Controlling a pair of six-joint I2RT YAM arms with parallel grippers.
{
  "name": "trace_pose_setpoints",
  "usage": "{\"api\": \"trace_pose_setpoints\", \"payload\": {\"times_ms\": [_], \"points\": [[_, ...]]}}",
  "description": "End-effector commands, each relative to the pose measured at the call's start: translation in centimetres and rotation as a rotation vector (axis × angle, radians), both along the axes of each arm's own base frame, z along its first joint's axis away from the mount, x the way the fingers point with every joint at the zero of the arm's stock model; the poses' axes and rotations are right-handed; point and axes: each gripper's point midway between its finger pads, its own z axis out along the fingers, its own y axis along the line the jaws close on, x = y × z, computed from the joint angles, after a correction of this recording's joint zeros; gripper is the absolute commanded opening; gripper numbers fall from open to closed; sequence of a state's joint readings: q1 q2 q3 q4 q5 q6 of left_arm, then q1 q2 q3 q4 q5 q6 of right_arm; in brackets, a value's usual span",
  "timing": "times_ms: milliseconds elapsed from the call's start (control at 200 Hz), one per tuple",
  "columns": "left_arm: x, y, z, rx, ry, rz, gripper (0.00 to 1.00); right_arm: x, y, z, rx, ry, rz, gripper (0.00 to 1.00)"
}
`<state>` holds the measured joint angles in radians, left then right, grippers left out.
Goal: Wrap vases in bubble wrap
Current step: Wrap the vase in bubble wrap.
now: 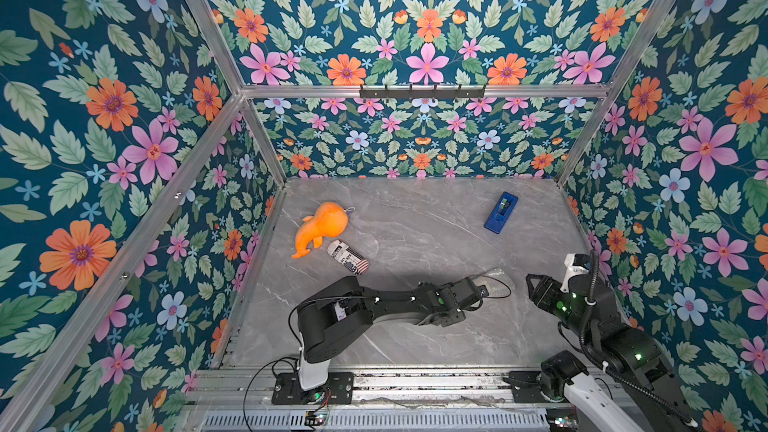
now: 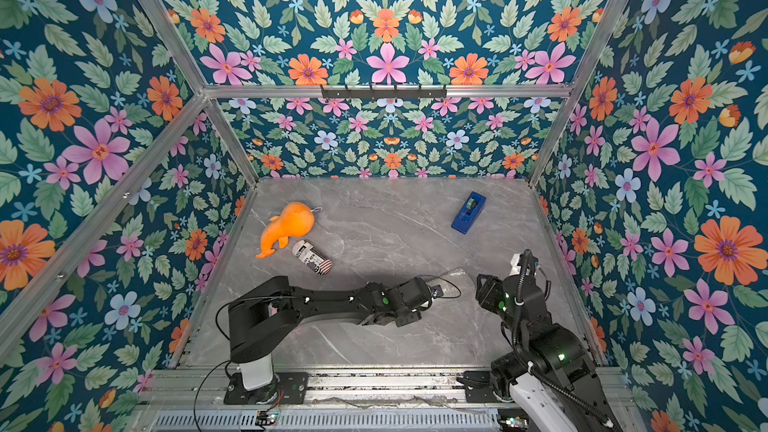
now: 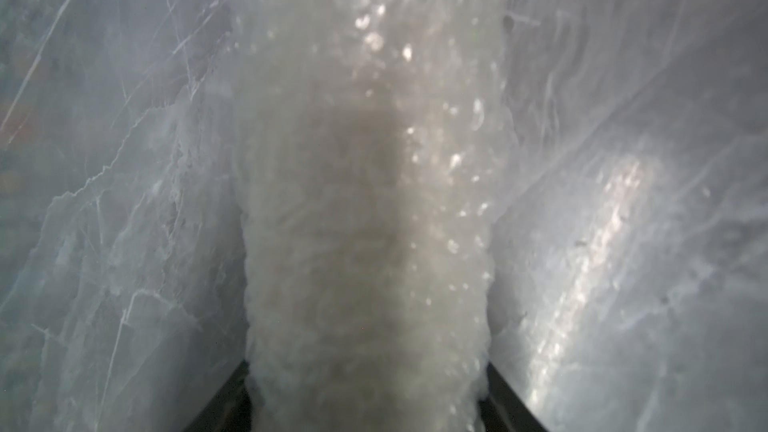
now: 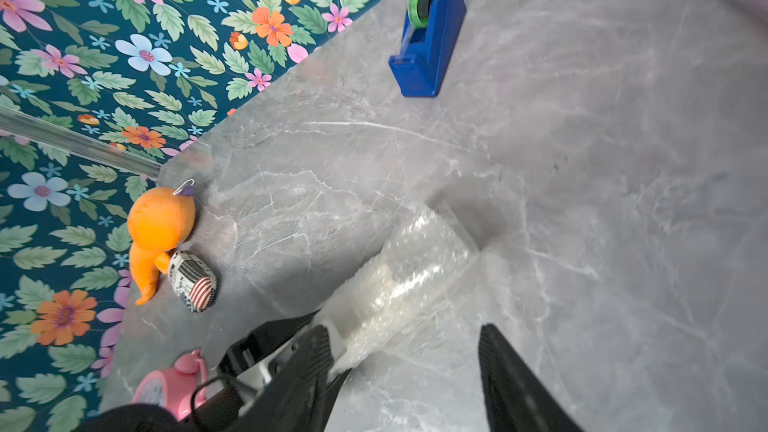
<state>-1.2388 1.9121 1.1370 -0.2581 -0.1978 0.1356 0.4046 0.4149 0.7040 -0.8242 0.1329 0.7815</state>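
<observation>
— Left gripper [image 1: 484, 289] clamps the rolled bubble wrap [image 4: 415, 268] at the near right of the marble table [image 1: 415, 222]; right gripper [image 4: 403, 330] beside it, jaws spread, empty. And the vase?
— Not discernible through the wrap.
— Counts, labels?
— One orange plush toy [image 1: 322, 224]; one printed can [image 1: 348, 256] just beside it, lettering unreadable; one pink alarm clock [image 4: 174, 384]; one blue tape dispenser [image 1: 500, 212] holding a green roll [image 4: 419, 4].

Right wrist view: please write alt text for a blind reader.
A roll of bubble wrap extends across the table ahead of the open right gripper. Beyond are a blue tape dispenser, an orange plush and a printed can.
</observation>
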Motion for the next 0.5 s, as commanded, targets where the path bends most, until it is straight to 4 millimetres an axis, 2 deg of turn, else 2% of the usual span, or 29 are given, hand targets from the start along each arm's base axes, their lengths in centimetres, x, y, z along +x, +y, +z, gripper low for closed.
{"api": "trace_pose_setpoints", "payload": {"times_ms": [0, 115, 240, 495], "points": [[-7.2, 4.3, -5.0, 0.156, 0.433, 0.037, 0.44, -1.1, 1.9, -2.4, 0.161, 0.113, 0.01, 0.55], [-6.5, 3.3, -4.2, 0.035, 0.507, 0.146, 0.43, -1.3, 3.0, -4.9, 0.22, 0.193, 0.017, 0.52], [-5.8, 3.6, -3.6, -0.065, 0.589, 0.259, 0.43, -0.7, 4.5, -6.8, 0.315, 0.211, 0.03, 0.52], [-7.5, 3.6, -4.6, -0.112, 0.72, 0.31, 0.43, 1.1, 6.9, -9.4, 0.422, 0.233, 0.047, 0.53]]}}
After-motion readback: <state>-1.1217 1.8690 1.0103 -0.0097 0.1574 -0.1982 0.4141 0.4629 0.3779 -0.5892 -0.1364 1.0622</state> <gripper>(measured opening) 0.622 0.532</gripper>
